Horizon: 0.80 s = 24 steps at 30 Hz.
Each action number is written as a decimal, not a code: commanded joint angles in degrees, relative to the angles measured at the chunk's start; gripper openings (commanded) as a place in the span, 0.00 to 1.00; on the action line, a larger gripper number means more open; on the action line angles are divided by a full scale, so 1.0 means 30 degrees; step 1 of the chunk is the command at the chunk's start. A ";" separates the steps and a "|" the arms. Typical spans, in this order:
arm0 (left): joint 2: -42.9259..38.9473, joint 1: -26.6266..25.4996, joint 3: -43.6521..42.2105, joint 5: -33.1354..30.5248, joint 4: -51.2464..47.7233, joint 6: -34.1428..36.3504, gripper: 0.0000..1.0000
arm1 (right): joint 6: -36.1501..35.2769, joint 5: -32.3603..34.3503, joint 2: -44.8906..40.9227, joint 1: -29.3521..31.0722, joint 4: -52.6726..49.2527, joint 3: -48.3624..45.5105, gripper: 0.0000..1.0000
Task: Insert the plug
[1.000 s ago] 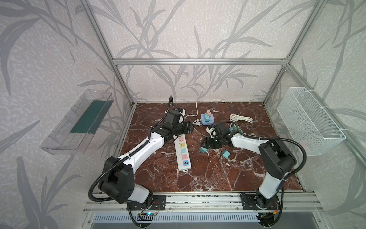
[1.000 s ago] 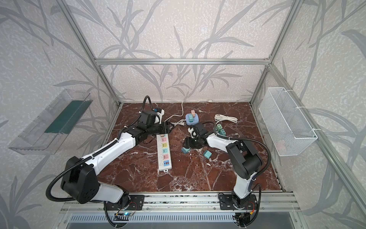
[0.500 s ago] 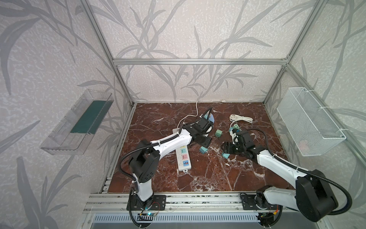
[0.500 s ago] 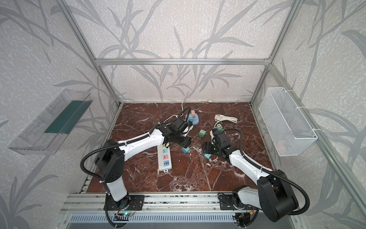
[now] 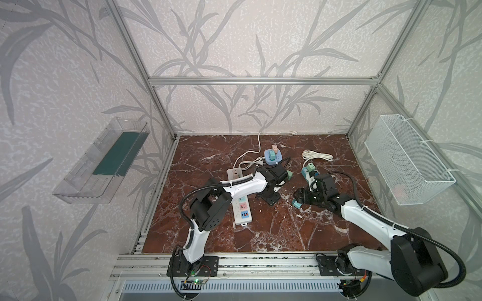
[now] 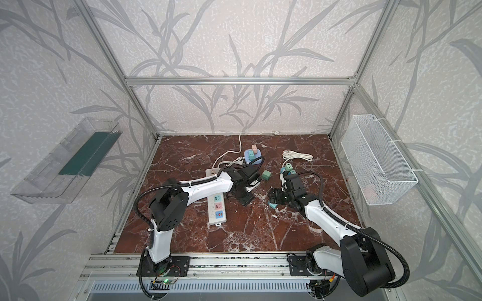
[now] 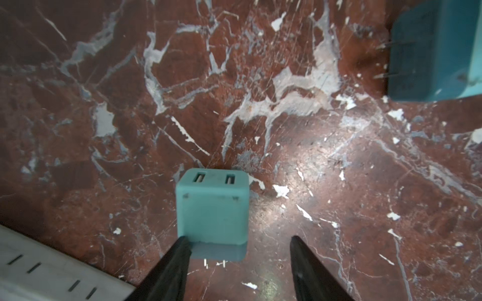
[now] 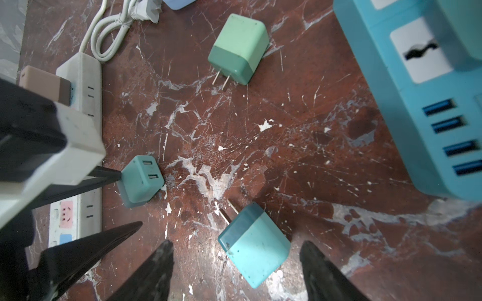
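We judge this to be the grasping step: no plug is lifted, and none is over a socket. At the left the white strip (image 5: 242, 212) lies on the tabletop (image 5: 273, 234), running front to back, with free slots showing.

Just beside it the left jaws stand spread at the teal plug (image 7: 211, 208). One finger (image 7: 172, 260) touches its corner and the other stands clear, so nothing is pinched. That plug rests on the tabletop with its USB face turned away from the wrist and its prongs pointing back toward the jaws. It is nearly a cube, so the prongs give the only axis that matters.

Further right, the right jaws are spread too, one on each side of the blue plug (image 8: 254, 243), and touch neither side. It lies flat, its long axis running out from the jaws and its prongs pointing away from them, roughly toward the teal plug.

Next, we think, the jaws must close squarely on a plug's sides. They would then lift and turn it until the prongs face down over the strip's slots.
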 commanded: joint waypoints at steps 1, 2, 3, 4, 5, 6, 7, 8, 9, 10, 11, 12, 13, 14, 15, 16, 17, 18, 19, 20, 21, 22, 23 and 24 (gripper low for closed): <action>0.0589 -0.0046 0.0532 -0.1022 -0.0821 0.0375 0.59 | -0.0232 -0.0437 -0.0123 -0.0020 0.0445 -0.0193 0.76; 0.0589 -0.0046 0.0491 -0.1156 -0.0766 0.0377 0.59 | -0.0257 -0.0436 -0.0123 -0.0020 0.0463 -0.0151 0.76; 0.0578 -0.0046 0.0488 -0.1262 -0.0734 0.0324 0.59 | -0.0264 -0.0450 -0.0124 -0.0005 0.0463 -0.0164 0.76; 0.0547 -0.0046 0.0541 -0.1383 -0.0733 0.0248 0.59 | -0.0275 -0.0519 -0.0097 -0.0020 0.0463 -0.0137 0.76; 0.0462 -0.0047 0.0500 -0.1480 -0.0711 0.0200 0.59 | -0.0304 -0.0596 -0.0093 -0.0020 0.0430 -0.0078 0.76; 0.0325 -0.0046 0.0423 -0.1561 -0.0599 0.0171 0.59 | -0.0322 -0.0611 -0.0093 -0.0020 0.0408 -0.0076 0.76; 0.0079 -0.0046 0.0304 -0.1489 -0.0401 0.0134 0.59 | -0.0377 -0.0611 -0.0069 -0.0020 0.0412 -0.0053 0.76; -0.0224 -0.0046 0.0133 -0.1255 -0.0183 0.0136 0.59 | -0.0396 -0.0568 -0.0064 -0.0020 0.0423 -0.0055 0.76; -0.0559 -0.0046 -0.0054 -0.1128 0.0086 0.0137 0.59 | -0.0432 -0.0557 -0.0035 -0.0020 0.0405 -0.0022 0.76; -0.0950 -0.0039 -0.0381 -0.1227 0.0553 0.0071 0.59 | -0.0438 -0.0604 0.0016 -0.0020 0.0421 0.0011 0.76; -0.1308 -0.0017 -0.0809 -0.1268 0.1192 0.0024 0.59 | -0.0504 -0.0764 0.0052 0.0002 0.0552 0.0012 0.76; -0.1611 0.0012 -0.1309 -0.1185 0.1877 0.0091 0.60 | -0.0513 -0.0891 0.0081 -0.0019 0.0683 -0.0003 0.76; -0.1764 0.0032 -0.1655 -0.1289 0.2348 0.0197 0.60 | -0.0459 -0.0962 0.0110 -0.0020 0.0921 -0.0072 0.76; -0.1685 0.0027 -0.1735 -0.1615 0.2377 -0.0043 0.61 | -0.0400 -0.0963 0.0138 -0.0023 0.1119 -0.0148 0.76; -0.1468 0.0085 -0.1597 -0.1720 0.2179 0.0011 0.61 | -0.0380 -0.0968 0.0141 -0.0049 0.1220 -0.0164 0.76; -0.1139 0.0129 -0.1202 -0.1820 0.1645 0.0052 0.61 | -0.0353 -0.0993 0.0198 -0.0049 0.1329 -0.0172 0.76; -0.0762 0.0173 -0.0808 -0.1703 0.1118 0.0052 0.61 | -0.0341 -0.1043 0.0243 -0.0049 0.1344 -0.0139 0.76; -0.0511 0.0210 -0.0522 -0.1596 0.0907 0.0081 0.62 | -0.0352 -0.1107 0.0280 -0.0023 0.1342 -0.0107 0.76; -0.0235 0.0217 -0.0393 -0.1490 0.0844 0.0107 0.62 | -0.0344 -0.1186 0.0288 -0.0046 0.1370 -0.0106 0.76; 0.0058 0.0218 -0.0263 -0.1456 0.0847 0.0178 0.62 | -0.0381 -0.1397 0.0259 -0.0038 0.1482 -0.0156 0.76; 0.0303 0.0218 -0.0065 -0.1429 0.0742 0.0199 0.61 | -0.0381 -0.1580 0.0231 -0.0049 0.1704 -0.0235 0.76; 0.0586 0.0218 0.0154 -0.1452 0.0550 0.0171 0.61 | -0.0326 -0.1713 0.0229 -0.0063 0.1962 -0.0330 0.76; 0.0841 0.0217 0.0320 -0.1527 0.0351 0.0155 0.60 | -0.0265 -0.1781 0.0251 -0.0060 0.2066 -0.0368 0.76; 0.1031 0.0218 0.0371 -0.1589 0.0258 0.0099 0.60 | -0.0264 -0.1812 0.0286 -0.0063 0.2069 -0.0341 0.76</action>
